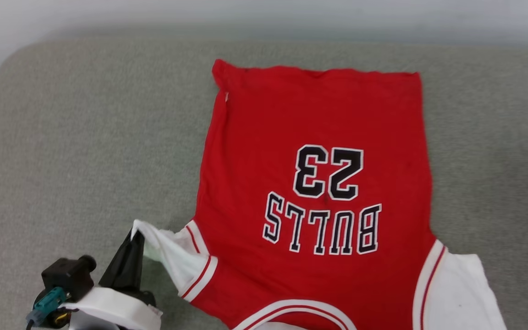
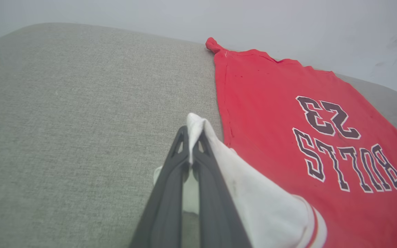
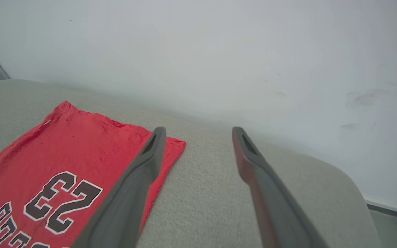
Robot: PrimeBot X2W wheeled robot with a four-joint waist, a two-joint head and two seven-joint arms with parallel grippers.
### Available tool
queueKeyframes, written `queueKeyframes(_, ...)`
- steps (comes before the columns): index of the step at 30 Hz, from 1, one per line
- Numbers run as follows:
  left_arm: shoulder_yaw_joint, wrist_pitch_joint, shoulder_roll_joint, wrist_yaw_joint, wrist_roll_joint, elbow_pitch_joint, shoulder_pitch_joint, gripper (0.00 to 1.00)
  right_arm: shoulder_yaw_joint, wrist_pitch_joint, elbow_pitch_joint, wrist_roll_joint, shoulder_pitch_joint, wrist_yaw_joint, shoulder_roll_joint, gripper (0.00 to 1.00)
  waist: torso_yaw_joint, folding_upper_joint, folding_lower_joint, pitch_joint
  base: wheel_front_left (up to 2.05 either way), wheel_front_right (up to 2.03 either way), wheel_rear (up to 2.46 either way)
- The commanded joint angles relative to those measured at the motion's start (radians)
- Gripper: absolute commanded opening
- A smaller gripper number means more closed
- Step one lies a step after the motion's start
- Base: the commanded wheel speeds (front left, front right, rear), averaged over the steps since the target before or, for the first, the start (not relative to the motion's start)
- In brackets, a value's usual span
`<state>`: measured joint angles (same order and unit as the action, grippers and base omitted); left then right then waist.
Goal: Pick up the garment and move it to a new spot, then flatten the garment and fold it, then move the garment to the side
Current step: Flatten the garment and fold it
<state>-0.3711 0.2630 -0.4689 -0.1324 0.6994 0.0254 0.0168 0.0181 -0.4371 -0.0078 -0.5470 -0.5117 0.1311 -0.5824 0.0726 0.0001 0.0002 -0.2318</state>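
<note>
Garment (image 1: 314,114): sleeve clamped in your left fingers (image 1: 126,266), lower left; right fingers (image 3: 129,199) spread empty; tugging may rumple it.

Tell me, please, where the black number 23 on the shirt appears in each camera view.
Head view: the number 23 sits near the centre, slightly right, upside down on the shirt.
Left wrist view: upper right, tilted.
Right wrist view: lower left.
Shared landmark: the shirt's far hem corner on the robot's left.
</note>
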Motion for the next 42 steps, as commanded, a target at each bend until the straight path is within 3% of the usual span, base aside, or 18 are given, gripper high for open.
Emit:
queueKeyframes(1,0.002,0.002,0.009,0.005,-0.013,-0.009,0.025,0.0,0.018,-0.05,0.029,0.011,-0.077,-0.001,-0.01,1.0,0.062,-0.0001,-0.0002,-0.081,0.0,0.0,0.0)
queueKeyframes(7,0.007,0.002,0.053,0.031,-0.061,-0.028,0.086,0.0,0.098,-0.455,0.224,-0.005,-0.359,-0.001,-0.01,1.0,0.127,-0.0001,-0.0002,-0.191,0.0,0.0,0.0)
queueKeyframes(12,0.014,0.002,0.097,0.061,-0.095,-0.037,0.132,0.0,0.136,-0.63,0.348,0.048,-0.518,-0.001,0.009,1.0,0.175,-0.0001,-0.0002,-0.272,0.0,0.0,0.0)
queueKeyframes(20,0.041,0.002,0.156,0.105,-0.145,-0.029,0.174,0.0,0.146,-0.682,0.47,0.128,-0.616,-0.001,0.055,1.0,0.225,-0.0001,-0.0002,-0.36,0.0,0.0,0.0)
queueKeyframes(30,0.081,0.002,0.205,0.156,-0.195,0.004,0.19,0.0,0.157,-0.682,0.602,0.142,-0.477,-0.001,0.067,1.0,0.236,-0.0001,-0.0002,-0.397,0.0,0.0,0.0)
queueKeyframes(31,0.084,0.002,0.208,0.159,-0.199,0.007,0.19,0.0,0.158,-0.681,0.605,0.14,-0.472,-0.001,0.066,0.93,0.234,-0.0001,-0.0002,-0.397,0.0,0.0,0.0)
queueKeyframes(32,0.084,0.002,0.208,0.159,-0.199,0.007,0.19,0.0,0.158,-0.681,0.605,0.14,-0.472,-0.001,0.066,0.93,0.234,-0.0001,-0.0002,-0.397,0.0,0.0,0.0)
queueKeyframes(33,0.089,0.002,0.211,0.165,-0.201,0.009,0.191,0.0,0.158,-0.674,0.606,0.137,-0.468,-0.001,0.065,0.21,0.233,-0.0001,-0.0002,-0.397,0.0,0.0,0.0)
queueKeyframes(34,0.093,0.002,0.214,0.167,-0.205,0.012,0.191,0.0,0.159,-0.665,0.601,0.137,-0.47,-0.001,0.062,0.0,0.231,-0.0001,-0.0002,-0.395,0.0,0.0,0.0)
queueKeyframes(42,0.127,0.002,0.235,0.187,-0.225,0.047,0.156,0.0,0.204,-0.51,0.54,0.109,-0.527,-0.001,0.034,0.0,0.205,-0.0001,-0.0002,-0.324,0.0,0.0,0.0)
